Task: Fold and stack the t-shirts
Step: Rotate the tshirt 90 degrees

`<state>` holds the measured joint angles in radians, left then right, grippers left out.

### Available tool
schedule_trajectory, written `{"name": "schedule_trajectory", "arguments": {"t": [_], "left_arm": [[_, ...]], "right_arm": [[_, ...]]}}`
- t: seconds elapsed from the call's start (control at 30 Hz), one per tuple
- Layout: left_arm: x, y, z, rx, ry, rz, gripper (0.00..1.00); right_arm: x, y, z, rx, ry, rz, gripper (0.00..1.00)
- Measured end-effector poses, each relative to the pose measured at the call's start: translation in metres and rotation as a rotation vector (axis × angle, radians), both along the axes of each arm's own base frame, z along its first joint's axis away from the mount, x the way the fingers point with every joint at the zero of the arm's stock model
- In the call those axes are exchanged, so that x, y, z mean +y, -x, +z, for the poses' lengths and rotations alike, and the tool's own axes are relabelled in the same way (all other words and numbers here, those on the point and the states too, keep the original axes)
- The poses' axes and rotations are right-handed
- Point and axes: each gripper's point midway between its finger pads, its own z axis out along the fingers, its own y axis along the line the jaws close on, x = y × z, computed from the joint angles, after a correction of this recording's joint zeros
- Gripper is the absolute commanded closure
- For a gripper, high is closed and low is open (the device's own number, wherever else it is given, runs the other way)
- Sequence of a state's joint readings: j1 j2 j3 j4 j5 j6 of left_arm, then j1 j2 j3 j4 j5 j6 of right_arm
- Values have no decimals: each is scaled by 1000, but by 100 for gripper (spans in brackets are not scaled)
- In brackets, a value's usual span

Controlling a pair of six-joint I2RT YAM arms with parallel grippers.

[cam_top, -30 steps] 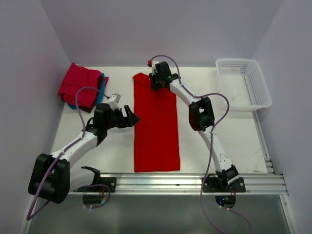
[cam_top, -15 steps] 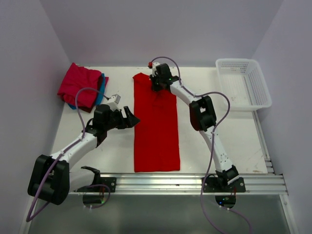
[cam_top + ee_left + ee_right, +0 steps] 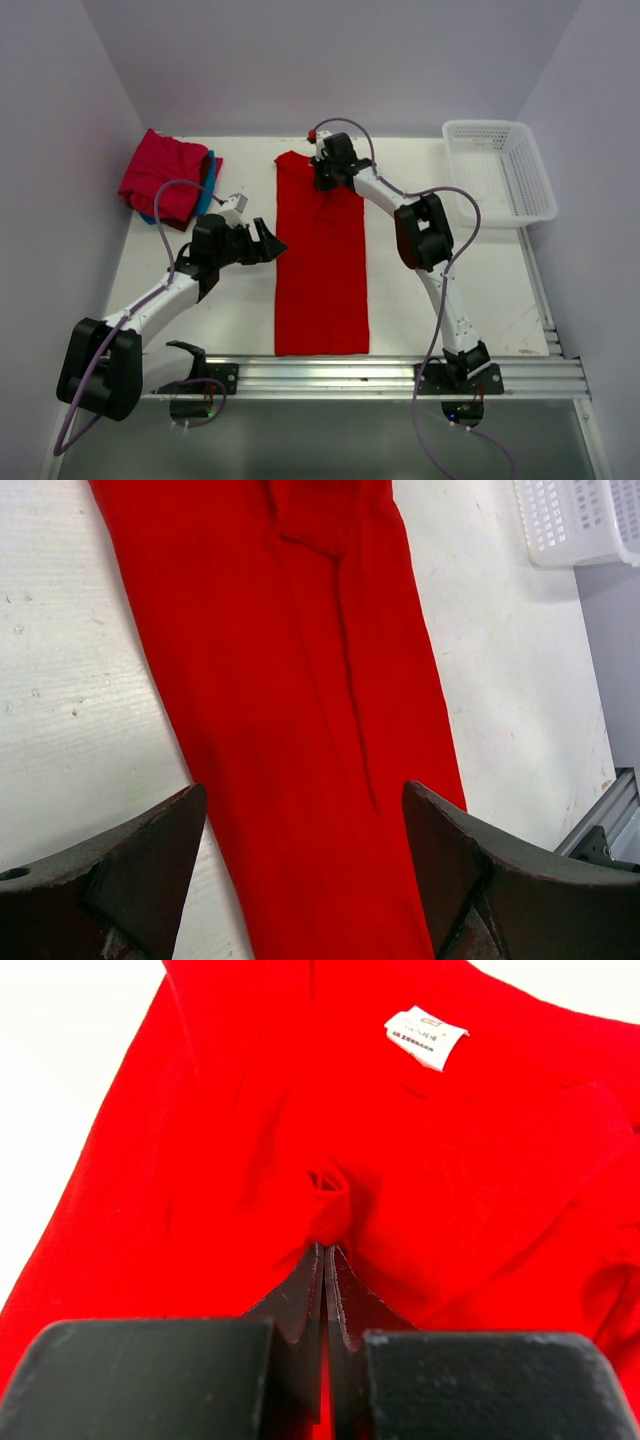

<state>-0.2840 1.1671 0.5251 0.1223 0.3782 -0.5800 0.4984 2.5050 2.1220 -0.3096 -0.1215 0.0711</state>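
Currently your right gripper [image 3: 326, 1252] pinches the far end of the bright red t-shirt [image 3: 320, 270] lying flat on the table [image 3: 230, 310], while your left gripper [image 3: 271, 240] hangs spread wide beside its left edge.

The white counter [image 3: 240, 310] carries a red t-shirt [image 3: 320, 270] at centre, a crimson-pink t-shirt [image 3: 160, 175] over a teal-blue t-shirt [image 3: 213, 164] far left, a mesh basket [image 3: 484, 124] far right.

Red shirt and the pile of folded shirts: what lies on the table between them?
Nothing. In the top view the table between the red shirt and the pile is bare white surface.
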Motion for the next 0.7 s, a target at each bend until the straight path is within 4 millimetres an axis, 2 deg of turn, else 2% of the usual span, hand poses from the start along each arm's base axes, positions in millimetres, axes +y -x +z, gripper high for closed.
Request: {"name": "schedule_trajectory", "arguments": {"t": [0.3,0.53,0.7], "left_arm": [[0,0,0,0,0,0,18],[0,0,0,-1,0,0,18],[0,0,0,-2,0,-1,18]], "right_arm": [[-9,12,17,-15,-1,-12,100],[-29,15,36,-48,39,-97,100],[-46,21,36,-34,79,-173,100]]}}
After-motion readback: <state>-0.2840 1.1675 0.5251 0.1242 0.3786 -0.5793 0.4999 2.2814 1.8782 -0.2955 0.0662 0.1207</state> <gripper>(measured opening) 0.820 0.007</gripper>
